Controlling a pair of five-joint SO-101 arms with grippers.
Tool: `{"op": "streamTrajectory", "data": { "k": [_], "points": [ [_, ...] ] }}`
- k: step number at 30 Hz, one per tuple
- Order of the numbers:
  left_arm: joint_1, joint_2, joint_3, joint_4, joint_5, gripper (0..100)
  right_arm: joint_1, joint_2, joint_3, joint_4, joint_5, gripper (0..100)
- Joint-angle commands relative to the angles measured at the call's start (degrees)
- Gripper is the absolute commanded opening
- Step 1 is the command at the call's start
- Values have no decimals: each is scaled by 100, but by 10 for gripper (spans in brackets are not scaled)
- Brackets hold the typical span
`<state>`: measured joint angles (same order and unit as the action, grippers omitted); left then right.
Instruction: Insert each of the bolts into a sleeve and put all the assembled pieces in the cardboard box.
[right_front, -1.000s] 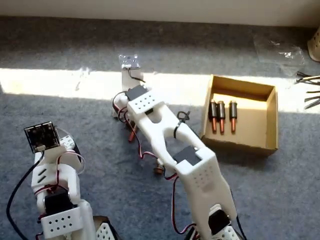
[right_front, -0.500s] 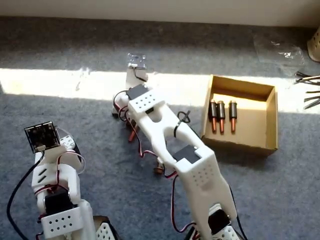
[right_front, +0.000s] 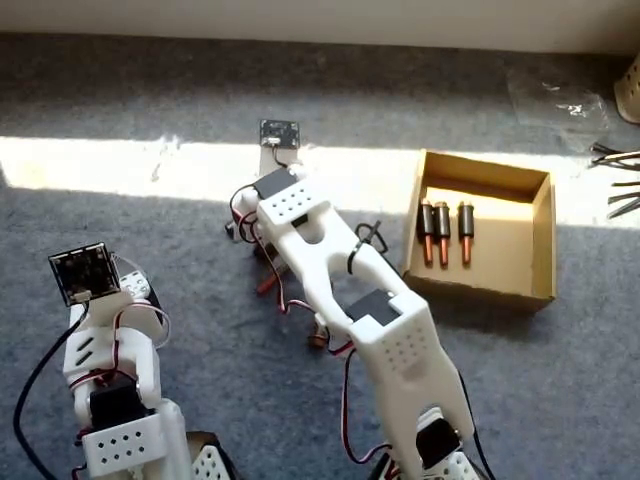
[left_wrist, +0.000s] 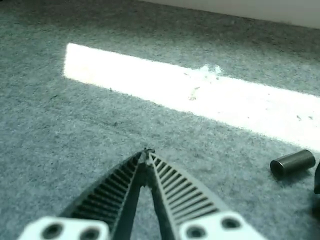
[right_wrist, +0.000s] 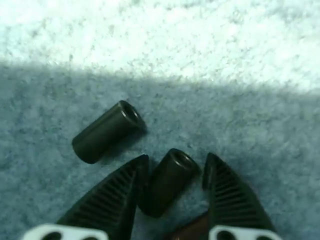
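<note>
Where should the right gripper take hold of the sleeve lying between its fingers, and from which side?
Best across its round body near mid-length, coming straight down. The sleeve lies on its side on the carpet, and the right gripper stands open with a finger on each long side. The second sleeve lies apart, so it should not interfere.

Box (right_front: 478, 283): open cardboard, upright on carpet. Inside it, three assembled pieces (right_front: 443, 232) lie side by side and parallel, black sleeves with orange shafts sticking out. Sleeve (right_wrist: 107, 131): black, hollow, on its side on carpet. Second sleeve (right_wrist: 167, 181): just beside it, lying outside the spread fingers of the right gripper (right_wrist: 175, 161). Bolt (right_front: 268, 284): orange, on carpet, partly hidden.
</note>
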<state>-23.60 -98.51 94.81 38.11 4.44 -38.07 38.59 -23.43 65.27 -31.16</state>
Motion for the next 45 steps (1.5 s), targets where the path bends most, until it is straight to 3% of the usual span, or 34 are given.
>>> {"op": "streamTrajectory", "data": {
  "k": [1,5,17,31,37,45],
  "points": [
    [-40,-92,-145,-105,0,5,-13,-84,-145,66,79,96],
    [-40,-92,-57,-246,0,5,-22,-84,-154,66,730,1],
    [-40,-92,-40,-255,0,5,4,-84,-163,558,2558,16],
    [-40,-92,-13,-255,0,5,-13,-92,-171,558,3033,18],
    [-40,-92,-13,-255,0,5,-31,-426,-163,558,3095,113],
    [-40,-92,-13,-255,0,5,-110,-813,-101,760,3077,112]
  ]
}}
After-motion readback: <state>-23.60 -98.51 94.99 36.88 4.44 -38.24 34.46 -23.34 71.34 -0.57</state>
